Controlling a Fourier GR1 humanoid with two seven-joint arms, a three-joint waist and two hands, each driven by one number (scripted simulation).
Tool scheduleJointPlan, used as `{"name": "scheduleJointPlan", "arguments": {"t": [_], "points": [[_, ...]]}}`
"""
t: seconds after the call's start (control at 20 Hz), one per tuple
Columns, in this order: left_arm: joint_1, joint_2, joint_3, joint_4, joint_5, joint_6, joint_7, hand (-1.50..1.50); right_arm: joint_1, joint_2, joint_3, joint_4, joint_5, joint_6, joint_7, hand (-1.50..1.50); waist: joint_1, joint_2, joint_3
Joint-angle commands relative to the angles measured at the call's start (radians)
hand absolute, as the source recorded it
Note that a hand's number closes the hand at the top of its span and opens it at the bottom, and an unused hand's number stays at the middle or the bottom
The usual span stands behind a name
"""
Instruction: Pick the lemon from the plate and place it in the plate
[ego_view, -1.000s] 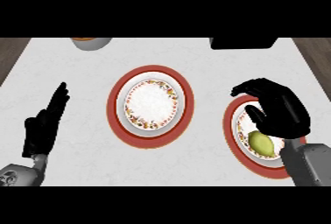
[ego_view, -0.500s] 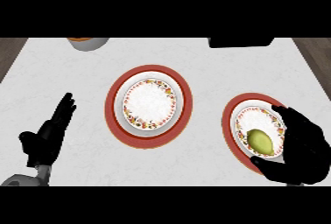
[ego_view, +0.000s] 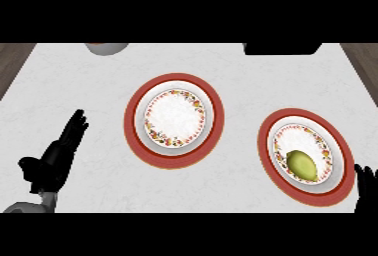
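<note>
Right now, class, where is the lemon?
In the head view, the lemon lies low on the right-hand plate, right of the other plate and left of the right hand at the lower right edge.

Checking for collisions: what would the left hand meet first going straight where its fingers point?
Probably the grey bowl at the far edge; the left hand would miss the empty plate. Depth unclear.

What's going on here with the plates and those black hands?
A yellow-green lemon lies on the red-rimmed flowered plate at the right; a matching plate in the middle of the white counter holds nothing. Neither robot hand touches anything: the black left robot hand rests open at the left, and only a sliver of the right robot hand shows, at the lower right corner.
</note>
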Motion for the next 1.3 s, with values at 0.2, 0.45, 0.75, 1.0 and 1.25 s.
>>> {"name": "scheduleJointPlan", "arguments": {"t": [0.2,0.45,0.75,1.0,1.25], "points": [[-0.006,-0.030,0.012,0.015,-0.024,-0.008,-0.023,0.00,0.071,-0.115,-0.051,0.042,0.223,-0.085,-0.087,-1.50,0.009,0.000,-0.001],[-0.055,-0.031,0.038,0.062,-0.037,-0.040,-0.009,0.00,0.078,-0.110,-0.020,0.075,0.374,-0.164,-0.017,-1.50,0.009,0.001,-0.001],[-0.074,-0.080,0.050,0.043,-0.084,-0.042,0.057,0.00,0.018,-0.152,-0.030,0.032,0.419,-0.128,0.177,-1.50,0.011,0.001,-0.001],[-0.061,-0.086,0.100,0.052,-0.106,-0.069,0.029,0.00,0.053,-0.156,-0.061,0.034,0.461,-0.143,0.200,-1.50,0.009,0.000,-0.001],[-0.017,-0.079,0.159,0.105,-0.092,-0.172,-0.050,0.00,-0.066,-0.135,-0.036,0.109,0.544,-0.181,0.282,-1.50,0.012,0.001,-0.001]]}}
